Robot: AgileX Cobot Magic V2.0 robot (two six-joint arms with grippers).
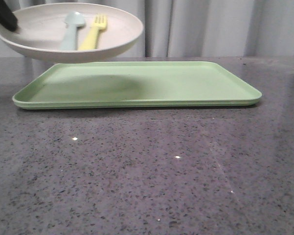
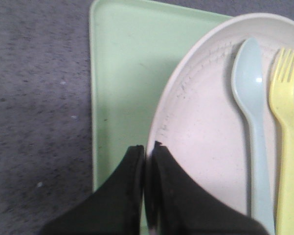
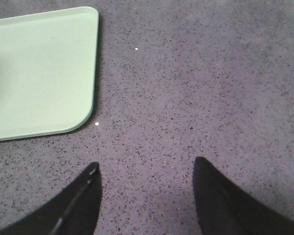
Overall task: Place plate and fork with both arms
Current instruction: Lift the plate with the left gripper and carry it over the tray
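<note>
Surrounding things: a light green rectangular tray (image 1: 186, 83) lies on the speckled grey table (image 1: 147, 171); a pale blue-green spoon (image 2: 252, 122) lies in the plate beside the fork (image 2: 283, 142).
Left gripper (image 2: 147, 147): pinched tight on the plate (image 2: 205, 132) rim, holding it aloft over the tray's left end.
Right gripper (image 3: 147, 169): jaws spread wide above bare table (holding nothing).
Shapes: round shallow cream plate, smooth rounded-corner tray.
</note>
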